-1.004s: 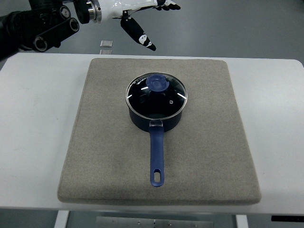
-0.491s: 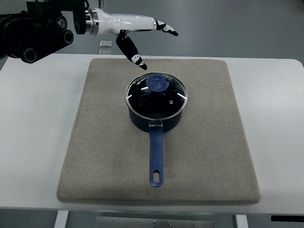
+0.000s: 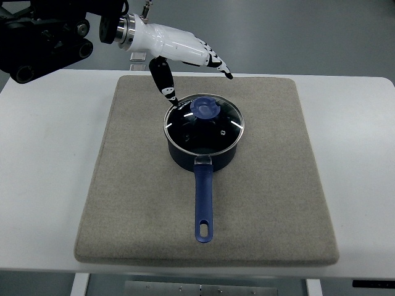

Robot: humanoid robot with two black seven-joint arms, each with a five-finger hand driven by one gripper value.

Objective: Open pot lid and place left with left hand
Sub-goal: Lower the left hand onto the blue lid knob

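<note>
Pot [image 3: 203,145] sits mid-mat [image 3: 123,203] on the desk [image 3: 43,185], glass lid [image 3: 203,123] on, blue knob [image 3: 204,108] up, handle [image 3: 204,203] pointing toward the near edge. Left hand [image 3: 179,52] is just up-left of the lid, above the mat's far edge, not touching the knob. Fingers extended right, thumb [image 3: 163,80] angled down toward the lid rim: released, holding nothing. Versus 0.5 s ago: hand lower and closer to the lid; pot unmoved.
</note>
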